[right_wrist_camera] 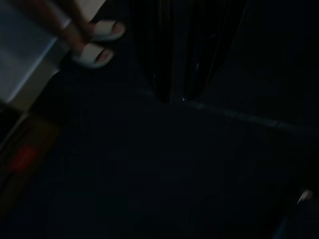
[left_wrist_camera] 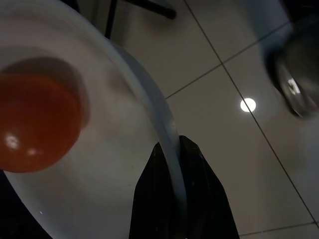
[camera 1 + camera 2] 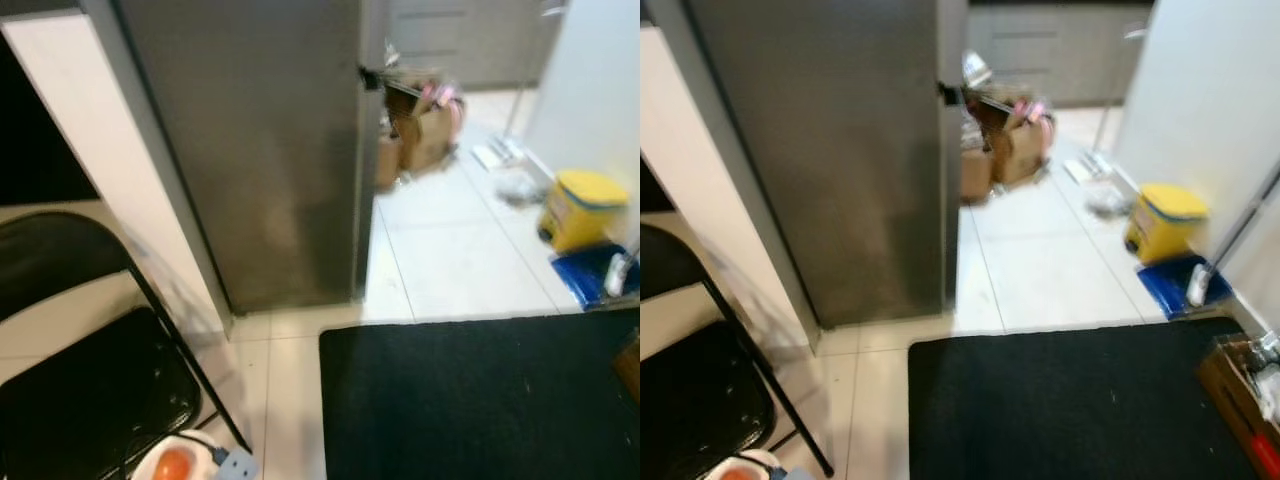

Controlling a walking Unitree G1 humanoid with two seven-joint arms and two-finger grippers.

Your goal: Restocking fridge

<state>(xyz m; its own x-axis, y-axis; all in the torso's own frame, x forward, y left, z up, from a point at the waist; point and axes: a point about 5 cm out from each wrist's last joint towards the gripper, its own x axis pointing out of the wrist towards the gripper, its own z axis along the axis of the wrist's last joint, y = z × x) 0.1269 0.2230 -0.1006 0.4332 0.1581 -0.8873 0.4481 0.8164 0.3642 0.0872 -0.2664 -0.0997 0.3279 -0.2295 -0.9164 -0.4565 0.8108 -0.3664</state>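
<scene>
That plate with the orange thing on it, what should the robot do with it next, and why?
Probably step toward the fridge with the plate held level. The left gripper is clamped on the white plate rim, the round orange food sits loose on it, and the fridge door looks shut.

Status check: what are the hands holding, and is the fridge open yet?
Left hand shut on white plate rim, orange fruit on it. Right hand idle over black mat. Fridge shut. Folding chair close at left.
</scene>
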